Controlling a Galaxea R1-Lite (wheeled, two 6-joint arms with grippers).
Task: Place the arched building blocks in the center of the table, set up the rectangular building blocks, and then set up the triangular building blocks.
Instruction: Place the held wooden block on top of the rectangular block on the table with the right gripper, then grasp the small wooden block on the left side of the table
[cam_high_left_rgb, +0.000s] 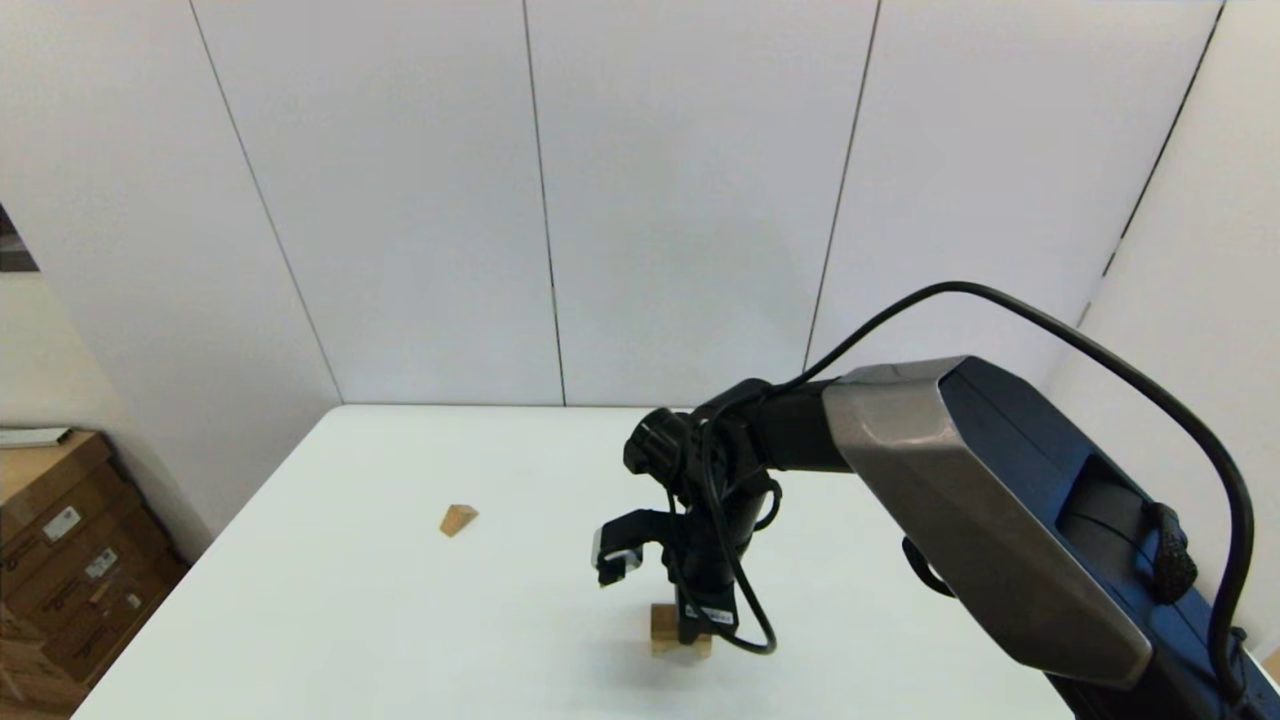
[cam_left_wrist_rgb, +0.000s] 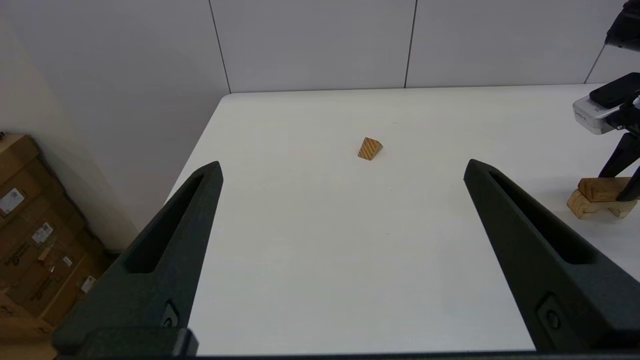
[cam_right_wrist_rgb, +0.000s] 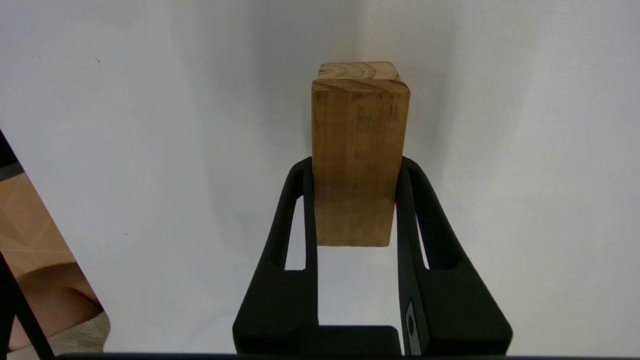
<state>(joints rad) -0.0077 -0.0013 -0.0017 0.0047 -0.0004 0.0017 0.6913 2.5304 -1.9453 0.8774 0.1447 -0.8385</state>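
Near the middle front of the white table (cam_high_left_rgb: 350, 600), the arched block (cam_left_wrist_rgb: 592, 209) rests with its hollow facing down. The rectangular block (cam_right_wrist_rgb: 357, 150) lies flat on top of it, and my right gripper (cam_right_wrist_rgb: 356, 165) comes down from above, shut on that block's two long sides. The head view shows the same stack (cam_high_left_rgb: 668, 632) partly hidden behind the right gripper (cam_high_left_rgb: 692, 622). Off to the left the triangular block (cam_high_left_rgb: 458, 519) lies alone; it shows again as the triangular block (cam_left_wrist_rgb: 370, 148) ahead of my left gripper (cam_left_wrist_rgb: 344, 164), which hangs open and empty above the table's left part.
Stacked cardboard boxes (cam_high_left_rgb: 60, 560) stand on the floor beside the table's left edge. White wall panels run behind the far edge. The right arm's black cable (cam_high_left_rgb: 745, 610) loops down next to the stack.
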